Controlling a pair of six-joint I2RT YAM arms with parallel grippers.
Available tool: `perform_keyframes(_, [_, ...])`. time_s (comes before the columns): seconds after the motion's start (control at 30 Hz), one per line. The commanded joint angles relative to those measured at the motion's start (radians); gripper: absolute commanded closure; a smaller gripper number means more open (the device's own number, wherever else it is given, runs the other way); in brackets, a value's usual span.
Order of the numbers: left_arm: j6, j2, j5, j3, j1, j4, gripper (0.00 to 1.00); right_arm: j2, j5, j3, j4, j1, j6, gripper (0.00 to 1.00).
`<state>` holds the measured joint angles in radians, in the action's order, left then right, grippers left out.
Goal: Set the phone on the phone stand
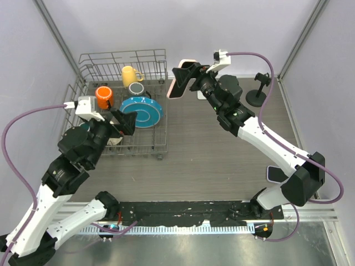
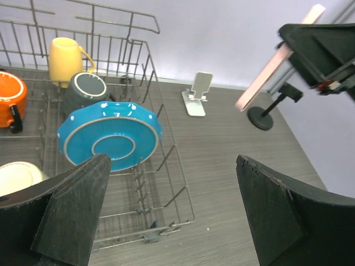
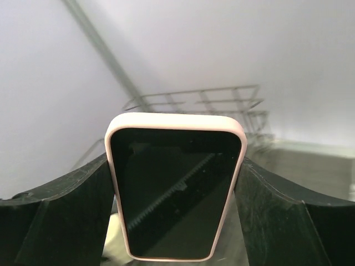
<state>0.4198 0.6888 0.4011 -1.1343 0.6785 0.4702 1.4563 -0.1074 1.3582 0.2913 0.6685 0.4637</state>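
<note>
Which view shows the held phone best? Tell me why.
Right wrist: the phone is large and centred, screen facing the camera, clamped in the right gripper. The top view shows it tilted, partly hidden by the gripper. The left wrist shows only its thin pink edge.

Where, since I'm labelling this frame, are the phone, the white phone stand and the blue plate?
phone [image 3: 175, 188]: right wrist view, screen centre.
white phone stand [image 2: 198, 91]: left wrist view, lower back plate.
blue plate [image 2: 109, 143]: left wrist view, centre ring.

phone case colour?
Pale pink phone case, black screen; best in right wrist view.
</note>
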Motion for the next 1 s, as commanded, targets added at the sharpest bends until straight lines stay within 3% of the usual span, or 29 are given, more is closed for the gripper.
perform_keyframes(0.0, [-0.025,0.083,0.067,-0.021,0.0,-0.021,0.0,0.018,-0.314,0.022,0.13,0.013,-0.38,0.99])
perform_keyframes(0.27, [-0.116,0.201,0.076,-0.024,0.0,-0.142,0.0,0.34,-0.543,0.2,0.25,-0.059,-0.649,0.99])
perform_keyframes(0.57, [-0.177,0.308,0.068,-0.084,-0.01,-0.142,0.0,0.735,-0.571,0.6,0.175,-0.144,-0.678,0.99])
perform_keyframes(0.67, [-0.162,0.325,0.064,-0.119,-0.01,-0.094,0.0,0.806,-0.555,0.715,0.126,-0.162,-0.669,0.99])
perform_keyframes(0.8, [-0.179,0.351,0.036,-0.179,-0.01,-0.021,0.0,0.822,-0.505,0.673,0.179,-0.175,-0.643,0.99])
perform_keyframes(0.97, [-0.222,0.313,0.041,-0.101,-0.01,-0.076,0.0,0.866,-0.489,0.711,0.2,-0.198,-0.631,0.99])
